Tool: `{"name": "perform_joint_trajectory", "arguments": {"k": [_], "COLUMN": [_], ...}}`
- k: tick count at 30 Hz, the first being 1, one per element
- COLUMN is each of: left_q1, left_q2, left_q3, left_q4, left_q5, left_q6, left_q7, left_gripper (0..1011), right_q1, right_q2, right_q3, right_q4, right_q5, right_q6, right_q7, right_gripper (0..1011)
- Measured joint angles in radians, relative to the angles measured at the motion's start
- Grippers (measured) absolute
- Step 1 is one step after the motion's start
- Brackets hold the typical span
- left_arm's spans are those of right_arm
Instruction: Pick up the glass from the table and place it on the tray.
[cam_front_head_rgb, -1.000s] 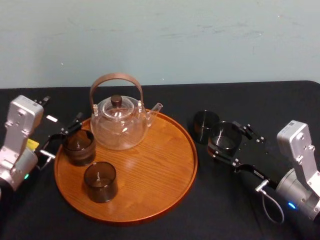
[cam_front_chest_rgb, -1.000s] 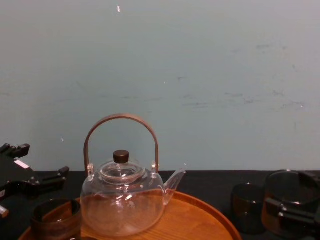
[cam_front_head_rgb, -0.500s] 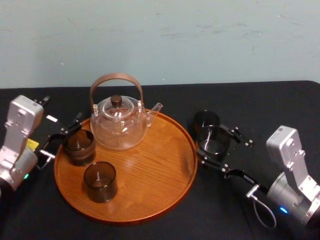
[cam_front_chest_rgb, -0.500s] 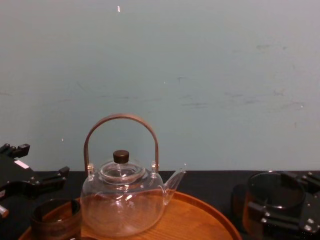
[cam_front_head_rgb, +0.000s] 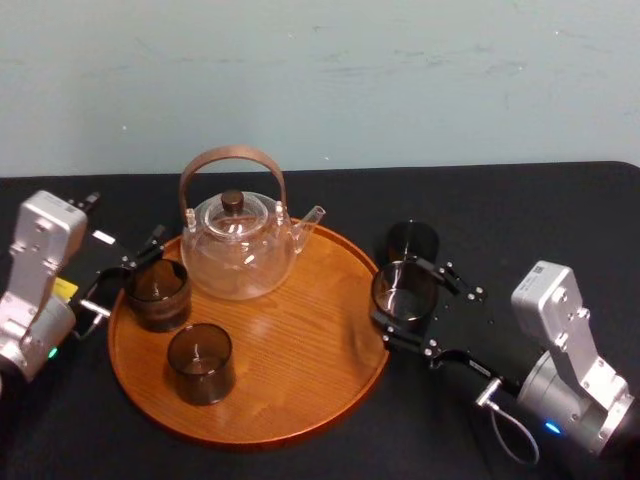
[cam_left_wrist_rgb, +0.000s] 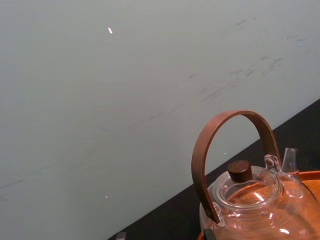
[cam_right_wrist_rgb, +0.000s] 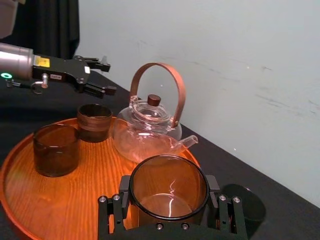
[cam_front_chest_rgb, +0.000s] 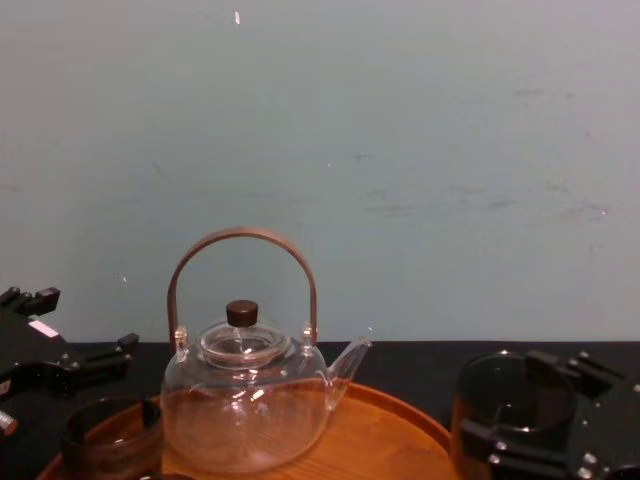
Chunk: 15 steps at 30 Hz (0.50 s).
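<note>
My right gripper (cam_front_head_rgb: 405, 300) is shut on a smoky glass (cam_front_head_rgb: 403, 288), one finger on each side of its wall. The glass (cam_right_wrist_rgb: 169, 186) hangs upright at the right rim of the round orange-brown wooden tray (cam_front_head_rgb: 300, 335), partly over it. In the chest view the held glass (cam_front_chest_rgb: 508, 400) shows at the lower right, beside the tray (cam_front_chest_rgb: 400, 425). My left gripper (cam_front_head_rgb: 125, 277) rests open at the tray's left edge, its fingers apart beside a dark glass (cam_front_head_rgb: 157, 293) standing on the tray.
A clear glass teapot (cam_front_head_rgb: 238, 245) with a brown handle stands at the back of the tray. A second dark glass (cam_front_head_rgb: 201, 362) sits at the tray's front left. Another glass (cam_front_head_rgb: 412, 240) stands on the black table just behind the held one.
My right gripper has carried the glass leftwards from over the table to the tray's right rim. The left arm has not moved.
</note>
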Motion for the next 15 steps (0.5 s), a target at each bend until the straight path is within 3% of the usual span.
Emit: {"name": "perform_joint_trajectory", "arguments": {"k": [15], "left_q1": [0.0], "left_q2": [0.0], "left_q3": [0.0], "left_q4": [0.0], "left_q5": [0.0], "left_q6": [0.0], "left_q7": [0.0], "left_gripper": [1001], "right_q1": [0.053], "right_q2": [-0.019], "right_q3": [-0.067], "right_q4": [0.045], "right_q5": [0.0], "right_q6": [0.0], "right_q7": [0.035], "right_gripper": [912]}}
